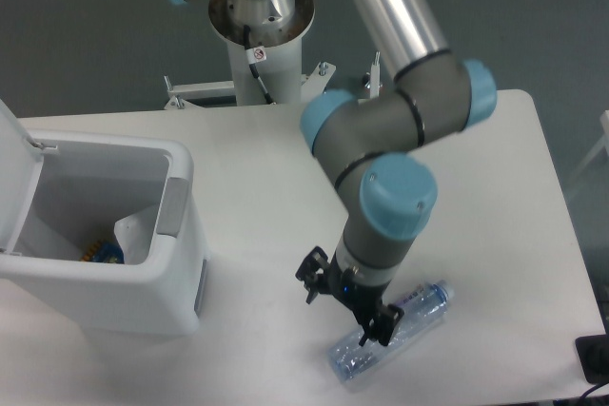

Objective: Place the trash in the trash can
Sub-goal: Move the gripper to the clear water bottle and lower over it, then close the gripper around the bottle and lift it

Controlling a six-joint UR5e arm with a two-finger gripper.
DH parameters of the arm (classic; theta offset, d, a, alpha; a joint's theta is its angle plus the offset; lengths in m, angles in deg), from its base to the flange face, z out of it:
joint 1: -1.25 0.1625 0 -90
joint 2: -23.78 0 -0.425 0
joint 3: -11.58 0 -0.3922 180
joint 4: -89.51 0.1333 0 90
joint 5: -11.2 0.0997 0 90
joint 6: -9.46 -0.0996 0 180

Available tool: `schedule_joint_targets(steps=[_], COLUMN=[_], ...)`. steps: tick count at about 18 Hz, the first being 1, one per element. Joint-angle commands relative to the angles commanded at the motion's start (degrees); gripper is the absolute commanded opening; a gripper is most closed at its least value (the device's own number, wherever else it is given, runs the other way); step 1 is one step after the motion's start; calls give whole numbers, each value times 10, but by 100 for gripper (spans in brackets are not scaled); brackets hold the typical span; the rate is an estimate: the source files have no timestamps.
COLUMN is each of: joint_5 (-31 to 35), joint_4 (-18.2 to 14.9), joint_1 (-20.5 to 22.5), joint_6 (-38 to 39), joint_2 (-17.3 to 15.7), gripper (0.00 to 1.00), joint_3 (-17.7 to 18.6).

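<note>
A crushed clear plastic bottle [419, 311] with a bluish cap lies on the white table [457, 159] near the front right. My gripper [335, 317] hangs low over the bottle's left part, its fingers [309, 292] spread wide and nothing held between them. The white trash can [105, 235] stands at the left with its lid [14, 178] swung up. Inside it I see a whitish piece of trash [135, 231] and something blue and orange.
The arm's base [259, 16] stands behind the table's far edge. A dark object [594, 357] sits at the table's front right corner. The trash can has a grey side panel [171, 204] facing the arm.
</note>
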Motion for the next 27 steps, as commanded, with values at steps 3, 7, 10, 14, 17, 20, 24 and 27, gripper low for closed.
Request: schedule_joint_targets(steps=[3,7,10,14,17,20,24,27], joint_5=[23,27,36,41,44,44,57,55], joint_4=[1,11,35,39,49,67,66,70], joint_1=[-5,-7,-8,-11,-17,-20,-21,-21], joint_6=[-2,-18,-17,-13,-11,-11,-7,22], joint_2=[11,26,41,47,58,64,65,66], gripper=[100,100,100,100,100,100,84,60], joint_3=[-7,-10,-9,-5,-4,7,10,10])
